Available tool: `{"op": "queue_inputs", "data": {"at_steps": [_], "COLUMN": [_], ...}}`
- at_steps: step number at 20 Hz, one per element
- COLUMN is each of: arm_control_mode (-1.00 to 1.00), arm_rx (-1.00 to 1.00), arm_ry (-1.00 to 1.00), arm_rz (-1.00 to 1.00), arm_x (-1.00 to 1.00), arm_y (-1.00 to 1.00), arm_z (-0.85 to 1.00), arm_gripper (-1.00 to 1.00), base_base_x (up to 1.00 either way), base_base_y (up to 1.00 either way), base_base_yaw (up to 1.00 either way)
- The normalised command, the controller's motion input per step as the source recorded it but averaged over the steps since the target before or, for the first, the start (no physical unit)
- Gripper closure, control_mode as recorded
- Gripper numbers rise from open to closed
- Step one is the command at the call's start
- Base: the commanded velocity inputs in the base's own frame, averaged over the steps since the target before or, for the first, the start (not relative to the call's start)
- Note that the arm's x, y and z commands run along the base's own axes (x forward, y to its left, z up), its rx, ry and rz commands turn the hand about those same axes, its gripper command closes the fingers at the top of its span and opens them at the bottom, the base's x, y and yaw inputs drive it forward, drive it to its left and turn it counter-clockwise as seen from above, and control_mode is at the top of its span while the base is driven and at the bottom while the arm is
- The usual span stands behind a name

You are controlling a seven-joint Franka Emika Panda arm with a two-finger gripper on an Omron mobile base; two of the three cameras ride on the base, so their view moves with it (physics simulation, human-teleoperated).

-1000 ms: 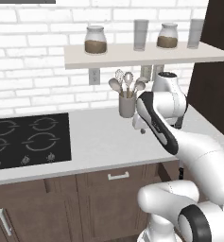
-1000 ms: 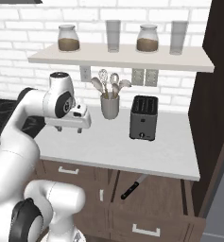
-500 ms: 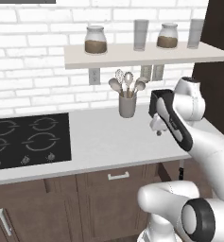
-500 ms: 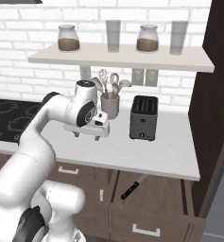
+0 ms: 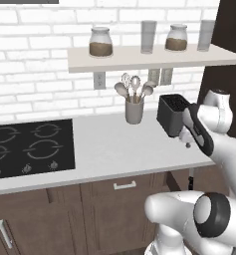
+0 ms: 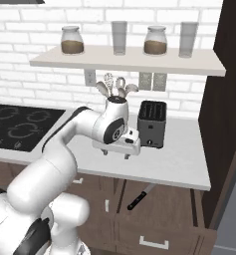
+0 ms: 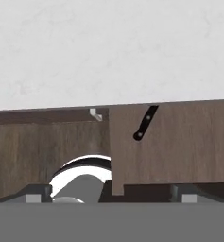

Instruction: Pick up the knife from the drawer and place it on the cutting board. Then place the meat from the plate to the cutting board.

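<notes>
**Right base view: end effector spread wide above the counter, knife down in the drawer**

The white arm reaches over the pale grey counter (image 6: 179, 159), and its end effector (image 6: 116, 151) hangs high above the surface with both fingers pointing down, set wide apart and holding nothing. It sits in front of the grey cup of kitchen utensils (image 6: 114, 97) and just left of the black boxy toaster (image 6: 152, 124). Below the counter edge, the slim kitchen knife with a black handle and grey metal blade (image 6: 139, 196) lies at a slant in the pulled-out brown wooden drawer (image 6: 179, 211), well below the end effector and off to its right.

In the left base view the end effector (image 5: 187, 142) shows just right of the toaster (image 5: 172, 114), with the black stovetop (image 5: 30, 147) far off to the left and the utensil cup (image 5: 134, 107) behind. A wall shelf (image 5: 149, 57) above carries jars and glasses.

In the hand view the knife (image 7: 145, 123) appears as a small dark sliver against the brown drawer (image 7: 179, 142), past the edge of the counter (image 7: 108, 52).
</notes>
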Motion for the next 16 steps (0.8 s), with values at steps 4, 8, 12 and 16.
{"op": "queue_inputs", "data": {"at_steps": [4,8,12,16], "arm_control_mode": [-1.0,-1.0,-1.0,-1.0], "arm_rx": [0.0,0.0,0.0,0.0], "arm_ry": [0.0,0.0,0.0,0.02], "arm_rz": [0.0,0.0,0.0,0.0], "arm_x": [-0.01,-0.08,0.0,-0.08], "arm_y": [-0.9,-0.68,-0.27,-0.31], "arm_z": [-0.61,-0.45,-0.32,-0.44], "arm_gripper": [-1.0,-1.0,-1.0,-1.0], "base_base_x": [0.0,0.0,0.0,0.0], "base_base_y": [0.0,0.0,0.0,0.0], "base_base_yaw": [0.0,0.0,0.0,0.0]}}
